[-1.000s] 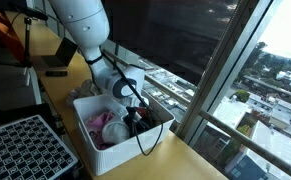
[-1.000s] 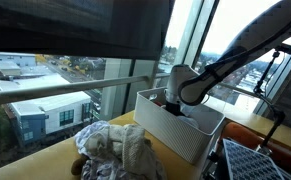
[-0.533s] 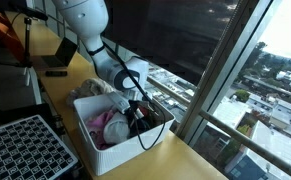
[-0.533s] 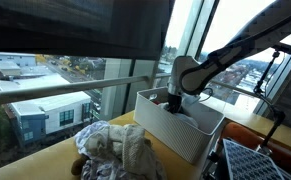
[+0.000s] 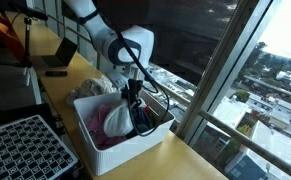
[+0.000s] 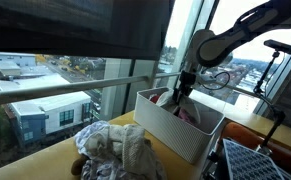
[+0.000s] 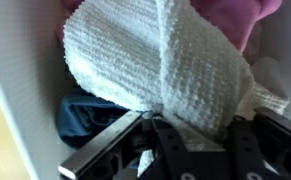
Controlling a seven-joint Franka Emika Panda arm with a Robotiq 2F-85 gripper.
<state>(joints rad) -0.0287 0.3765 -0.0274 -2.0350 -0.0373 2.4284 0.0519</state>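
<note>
In the wrist view my gripper (image 7: 195,130) is shut on a white, waffle-textured cloth (image 7: 165,60), whose bunched fold is pinched between the two dark fingers. The cloth drapes over a pink garment (image 7: 235,15) and a dark blue one (image 7: 85,115) inside a white bin (image 7: 15,100). In both exterior views the gripper (image 5: 135,97) (image 6: 182,90) hangs fingers down just above the open bin (image 5: 115,155) (image 6: 175,130). Pink fabric (image 5: 110,122) shows inside the bin.
A loose pile of pale clothes (image 6: 115,150) lies on the wooden table beside the bin. A black-and-white checkered board (image 5: 25,145) (image 6: 260,160) sits close to the bin's other side. Large windows (image 5: 215,70) run right behind the bin.
The jaws have closed on the white cloth inside the bin. The arm has straightened and the gripper has risen from among the clothes to about the rim.
</note>
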